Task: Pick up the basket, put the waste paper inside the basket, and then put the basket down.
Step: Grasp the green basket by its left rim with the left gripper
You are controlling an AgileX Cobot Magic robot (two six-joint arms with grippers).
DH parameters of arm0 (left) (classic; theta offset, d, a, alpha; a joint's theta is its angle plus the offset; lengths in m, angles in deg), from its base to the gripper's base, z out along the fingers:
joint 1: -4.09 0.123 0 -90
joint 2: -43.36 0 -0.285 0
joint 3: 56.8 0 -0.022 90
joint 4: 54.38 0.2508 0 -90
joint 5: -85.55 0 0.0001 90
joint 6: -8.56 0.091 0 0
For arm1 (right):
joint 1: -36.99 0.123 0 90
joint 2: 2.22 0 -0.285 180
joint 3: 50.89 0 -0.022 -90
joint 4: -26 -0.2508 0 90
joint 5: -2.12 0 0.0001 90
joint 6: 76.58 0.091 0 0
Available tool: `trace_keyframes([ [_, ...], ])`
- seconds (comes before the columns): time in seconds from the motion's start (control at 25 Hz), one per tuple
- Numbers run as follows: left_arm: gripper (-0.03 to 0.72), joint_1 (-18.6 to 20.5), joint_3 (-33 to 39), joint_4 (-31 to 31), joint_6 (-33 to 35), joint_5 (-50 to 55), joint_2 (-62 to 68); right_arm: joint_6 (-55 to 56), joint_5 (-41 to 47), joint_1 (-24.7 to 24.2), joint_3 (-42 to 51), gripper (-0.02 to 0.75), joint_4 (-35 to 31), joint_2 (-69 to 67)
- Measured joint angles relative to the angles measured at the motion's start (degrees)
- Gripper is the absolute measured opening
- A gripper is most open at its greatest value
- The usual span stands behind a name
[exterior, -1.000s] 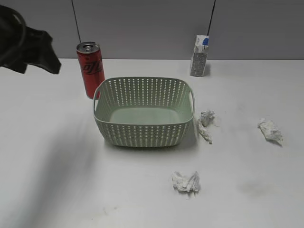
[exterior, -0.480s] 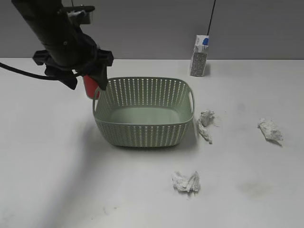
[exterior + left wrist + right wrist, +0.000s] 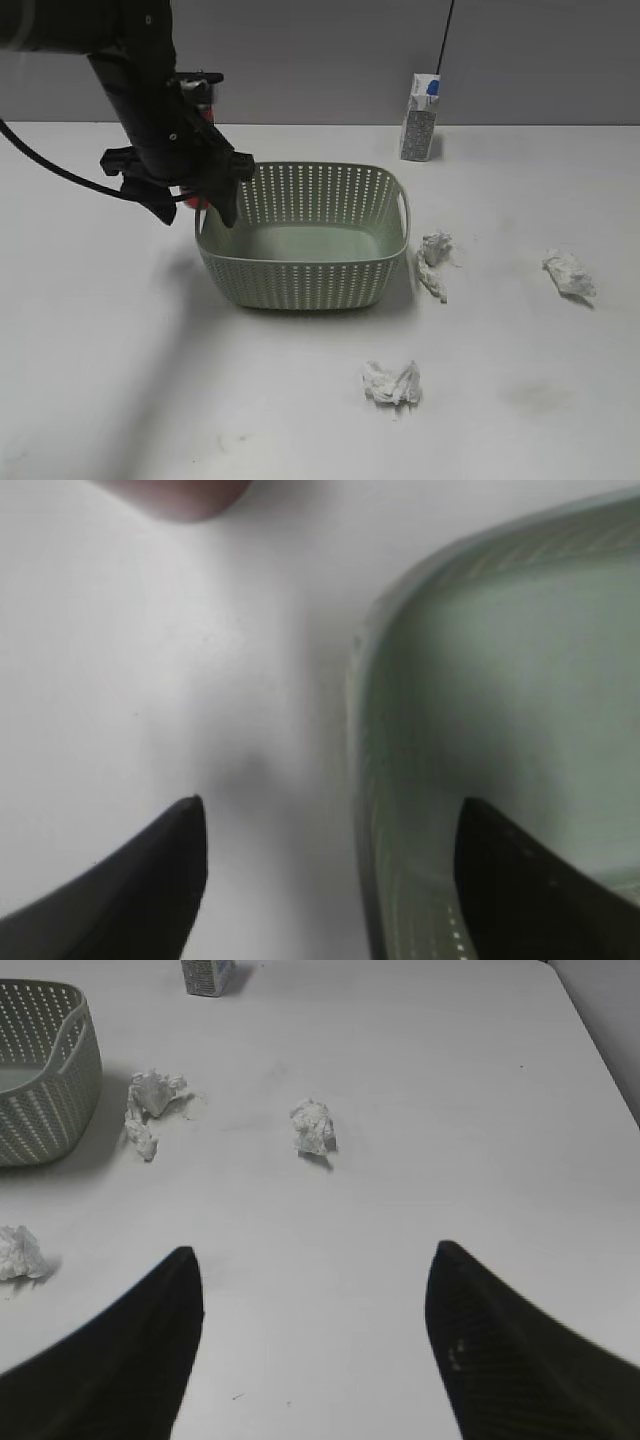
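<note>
Straddling the basket's (image 3: 305, 236) left rim with jaws spread wide, holding nothing: left gripper (image 3: 330, 880), one finger outside, one inside. Sitting on the table (image 3: 100, 350), basket empty, paper wads (image 3: 392, 383) scattered right and front. Right gripper (image 3: 312, 1350) wide open, empty.

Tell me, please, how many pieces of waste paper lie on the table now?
3: one wad just right of the basket, one wad far right, one wad in front. None shows inside the basket.

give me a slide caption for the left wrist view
Open left gripper straddling the rim of the basket, one finger outside, one inside.
</note>
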Motion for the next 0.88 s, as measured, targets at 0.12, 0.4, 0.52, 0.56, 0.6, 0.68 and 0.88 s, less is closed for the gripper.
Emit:
trace_keyframes([
  [0.12,0.55,-0.04,0.0,0.0,-0.07,-0.15,0.7,0.0,0.0,0.0,0.0,0.524,0.0,0.0],
  [0.4,0.361,-0.06,0.0,-0.64,-0.13,-0.64,2.5,0.0,0.0,0.0,0.0,0.524,-0.05,0.0],
  [0.52,0.246,-0.11,0.0,-0.78,-0.13,-0.64,2.62,0.0,0.0,0.0,0.0,0.524,-0.05,0.0],
  [0.56,0.209,-0.11,0.0,-0.9,-0.13,-0.7,2.62,0.0,0.0,0.0,0.0,0.524,-0.05,0.0],
  [0.6,0.163,-0.11,0.0,-0.97,-0.23,-0.7,2.62,0.0,0.0,0.0,0.0,0.524,-0.05,0.0],
  [0.68,0.069,-0.16,-0.06,-1.06,-0.42,-0.46,2.62,0.0,0.0,0.0,0.0,0.524,-0.05,0.0],
  [0.88,0.0,0.21,-0.28,-1.13,-1.36,0.89,1.71,0.0,0.0,0.0,0.0,0.524,-0.05,0.0],
])
